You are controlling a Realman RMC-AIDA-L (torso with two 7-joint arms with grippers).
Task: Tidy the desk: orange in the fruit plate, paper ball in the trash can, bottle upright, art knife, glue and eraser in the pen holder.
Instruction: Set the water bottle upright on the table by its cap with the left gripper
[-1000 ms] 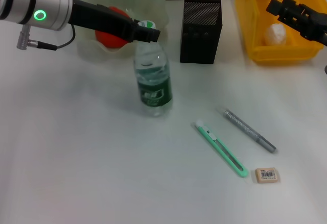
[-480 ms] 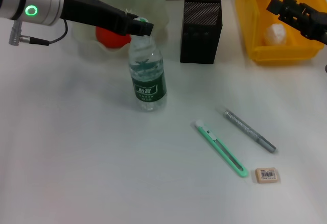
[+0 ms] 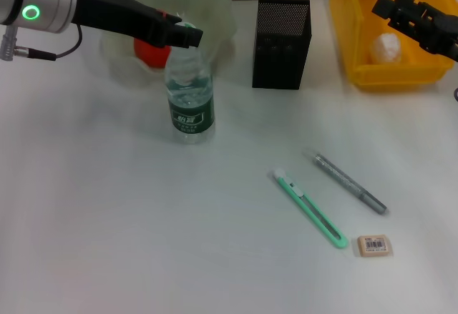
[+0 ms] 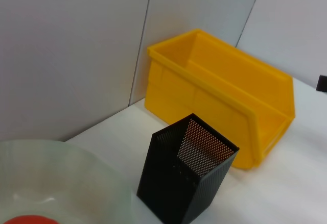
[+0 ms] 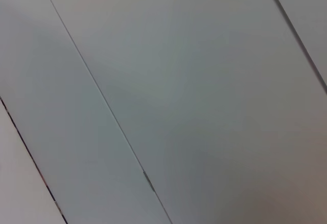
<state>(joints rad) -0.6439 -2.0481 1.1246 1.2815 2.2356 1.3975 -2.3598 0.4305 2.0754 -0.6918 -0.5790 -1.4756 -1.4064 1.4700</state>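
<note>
Clear plastic with a green label, the bottle (image 3: 190, 94) stands upright on the white counter (image 3: 129, 228) at upper left of centre in the head view. The left claw (image 3: 187, 35) is at the bottle's cap, its dark fingers closed on the neck. Directly behind it sits the pale green fruit plate (image 3: 215, 3), with the orange (image 3: 150, 53) inside, partly hidden by the arm. To the right of the plate stands the black mesh pen holder (image 3: 280, 42), and the yellow trash can (image 3: 358, 56) fills the upper right corner with the white paper ball (image 3: 385, 47) in it. The right claw (image 3: 390, 6) hangs above the can; whether it is open cannot be told. At lower right of the frame lie the green art knife (image 3: 309, 209), the grey glue (image 3: 349, 182) just beside it, and the eraser (image 3: 374, 244) near the knife's lower end.

The left wrist view shows the pen holder (image 4: 185, 175), trash can (image 4: 225, 91) and plate rim (image 4: 61, 178).
</note>
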